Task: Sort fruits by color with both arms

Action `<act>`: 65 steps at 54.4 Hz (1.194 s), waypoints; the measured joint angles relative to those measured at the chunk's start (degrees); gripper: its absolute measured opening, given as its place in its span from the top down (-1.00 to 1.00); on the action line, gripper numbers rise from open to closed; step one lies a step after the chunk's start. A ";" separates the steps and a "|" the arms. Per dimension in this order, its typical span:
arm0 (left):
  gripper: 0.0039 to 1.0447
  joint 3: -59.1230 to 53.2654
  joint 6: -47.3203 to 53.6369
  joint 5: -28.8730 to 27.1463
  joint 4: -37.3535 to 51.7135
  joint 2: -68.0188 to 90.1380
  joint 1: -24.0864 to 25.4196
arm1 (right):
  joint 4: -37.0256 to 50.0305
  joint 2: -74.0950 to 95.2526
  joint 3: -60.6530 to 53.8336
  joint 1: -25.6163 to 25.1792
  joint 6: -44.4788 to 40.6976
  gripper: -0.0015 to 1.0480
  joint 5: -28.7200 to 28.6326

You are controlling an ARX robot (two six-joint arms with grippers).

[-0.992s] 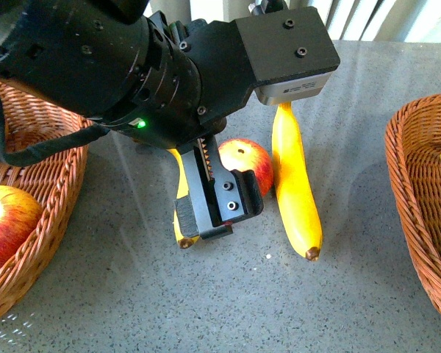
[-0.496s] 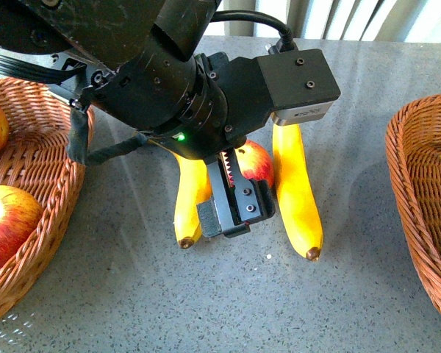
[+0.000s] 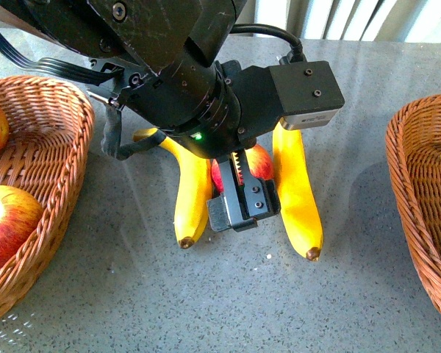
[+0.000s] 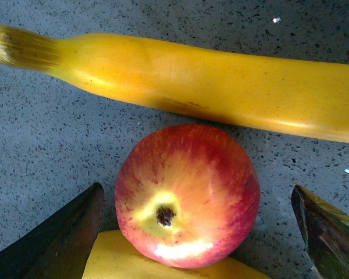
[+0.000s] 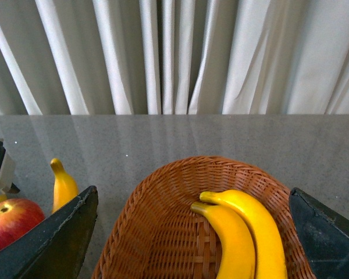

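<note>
A red apple with yellow streaks (image 3: 259,163) lies on the grey table between two yellow bananas, one to its left (image 3: 192,193) and one to its right (image 3: 297,193). My left gripper (image 3: 241,206) is open, low over the apple, and hides most of it. In the left wrist view the apple (image 4: 187,195) sits between the open fingers (image 4: 58,238), touching neither, with one banana (image 4: 209,84) beyond it. My right gripper (image 5: 193,244) is open and empty above the right basket (image 5: 163,232), which holds two bananas (image 5: 244,232).
The left wicker basket (image 3: 51,191) holds two red apples (image 3: 7,224). The right wicker basket (image 3: 419,191) stands at the table's right edge. Curtains (image 5: 174,55) hang behind the table. The left arm's bulk (image 3: 154,66) fills the upper left.
My left arm has moved right and lowered over the middle apple, covering more of it. The left banana and the far apple in the left basket have come into view.
</note>
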 joint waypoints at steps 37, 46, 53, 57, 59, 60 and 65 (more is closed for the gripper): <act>-0.83 3.32 2.10 0.15 -1.73 4.20 0.26 | 0.00 -0.02 0.00 0.00 0.00 -0.82 0.00; -0.77 3.32 2.43 0.07 -1.77 4.57 0.31 | 0.00 -0.02 0.00 0.00 0.00 -0.82 0.00; -0.44 3.32 2.45 0.04 -1.77 4.57 0.31 | 0.00 -0.02 0.00 0.00 0.00 -0.82 0.00; -0.38 3.32 2.47 0.02 -1.77 4.57 0.31 | 0.00 -0.02 0.00 0.00 0.00 -0.82 -0.02; -0.36 3.32 2.47 0.02 -1.77 4.57 0.31 | 0.00 -0.02 0.00 0.00 0.00 -0.82 0.00; -0.36 3.32 2.47 0.02 -1.77 4.57 0.31 | 0.00 -0.02 0.00 0.00 0.00 -0.82 0.00; -0.35 3.32 2.49 0.11 -1.75 4.55 0.28 | 0.00 0.00 0.00 0.00 0.00 -0.82 0.00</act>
